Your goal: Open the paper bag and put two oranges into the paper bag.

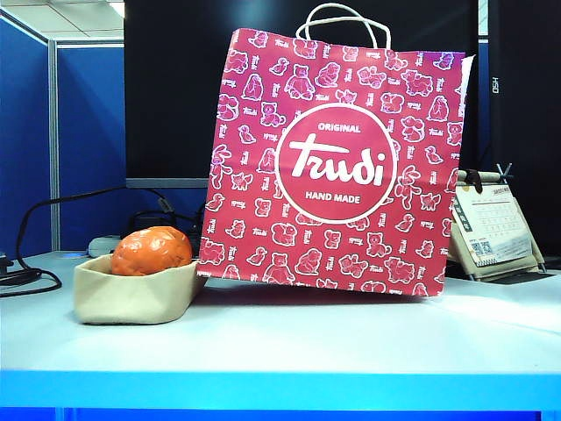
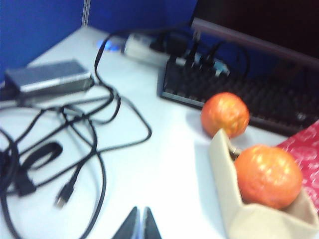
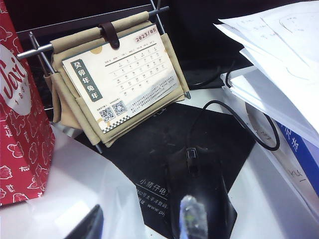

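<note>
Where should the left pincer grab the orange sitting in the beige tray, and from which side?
Grip the orange across its widest part, coming from above. It bulges over the rim of the low beige fabric tray, so its upper half is exposed while the tray walls block its lower sides. The left pincer is shut and must open first. The paper bag stands close beside the tray.

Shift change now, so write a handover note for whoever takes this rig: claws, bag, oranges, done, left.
Left claw: shut, empty, above the white table, short of the fruit.
Right claw: fingertips apart, empty, over the black mouse past the bag's right side.
Magenta-red paper bag with the white logo: upright, no claw on it.
One shiny round orange sits in the low beige fabric tray; the second orange lies on the table behind the tray.
Done: nothing.
Left: open the bag, load both oranges.
</note>
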